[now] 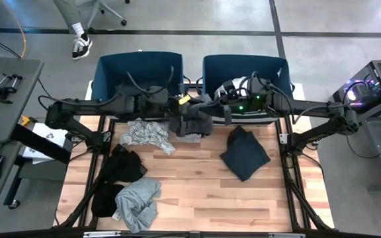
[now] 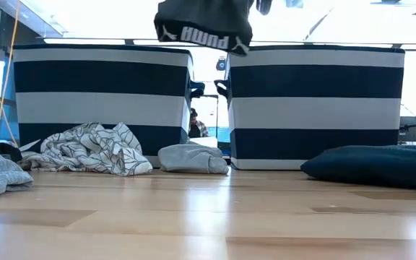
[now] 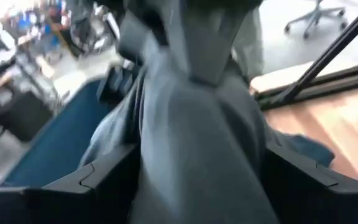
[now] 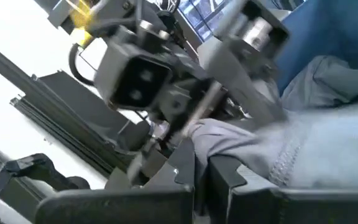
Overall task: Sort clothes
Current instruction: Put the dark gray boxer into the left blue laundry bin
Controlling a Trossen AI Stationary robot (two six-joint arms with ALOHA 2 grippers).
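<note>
A dark grey garment (image 1: 192,124) with a lettered waistband (image 2: 204,25) hangs in the air between my two grippers, in front of the gap between the two navy bins. My right gripper (image 4: 207,177) is shut on it and also shows in the high view (image 1: 208,114). My left gripper (image 3: 197,186) is open, its fingers wide apart with the garment (image 3: 197,137) bunched between them. On the table lie a grey-white patterned garment (image 1: 147,134), black garments (image 1: 124,165), a light grey one (image 1: 137,201) and a dark navy one (image 1: 243,153). My left gripper has the bunched garment filling the gap between its wide-apart fingers (image 3: 104,180); I cannot tell whether they press it. My right gripper pinches a gathered fold of the grey garment (image 4: 211,138) between its two fingers, coming level from the table's right side. The garment is lifted clear and hangs below.
Two navy-and-white striped bins stand at the table's far edge, left (image 1: 137,73) and right (image 1: 243,69); the right one holds some clothes. A small pale grey piece (image 2: 192,159) lies in front of the bins. Bare wood (image 1: 197,192) shows at the middle front.
</note>
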